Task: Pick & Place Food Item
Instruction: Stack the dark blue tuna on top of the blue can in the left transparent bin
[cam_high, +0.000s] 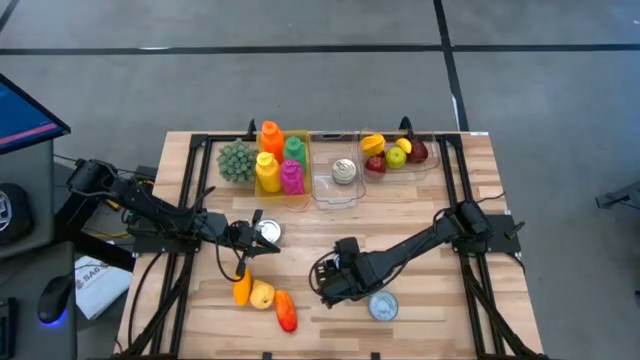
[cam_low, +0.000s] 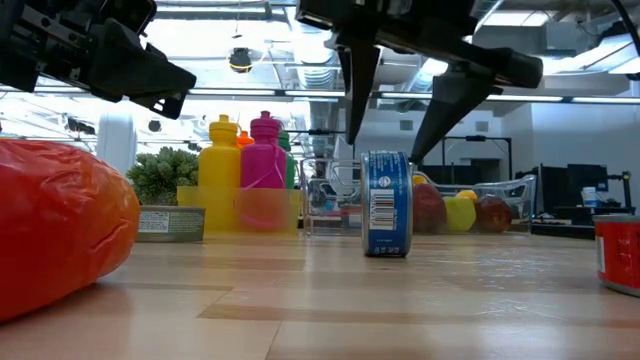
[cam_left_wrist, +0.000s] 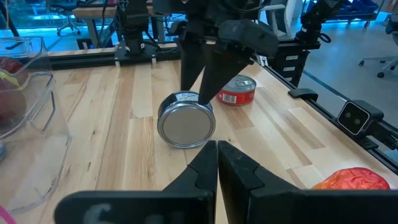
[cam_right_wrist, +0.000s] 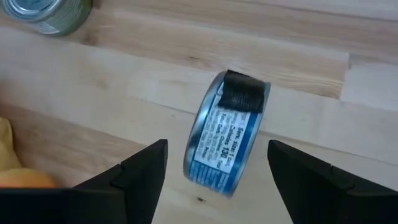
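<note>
The right fingers (cam_right_wrist: 149, 171) stood spread wide above a blue-labelled tin (cam_right_wrist: 227, 134) standing on its rim, not touching it, toward the bench's (cam_high: 420, 230) near middle. The left gripper (cam_left_wrist: 217, 163), fingers pressed shut and empty, lay low over the left half, pointing at that tin's flat end. By the far edge, a tray (cam_high: 300, 195) held coloured bottles (cam_high: 278, 160), one clear bin (cam_high: 335, 190) a small can (cam_high: 344, 171), another fruit (cam_high: 395, 153). The low view showed the tin upright; the high view showed open wood right of it.
</note>
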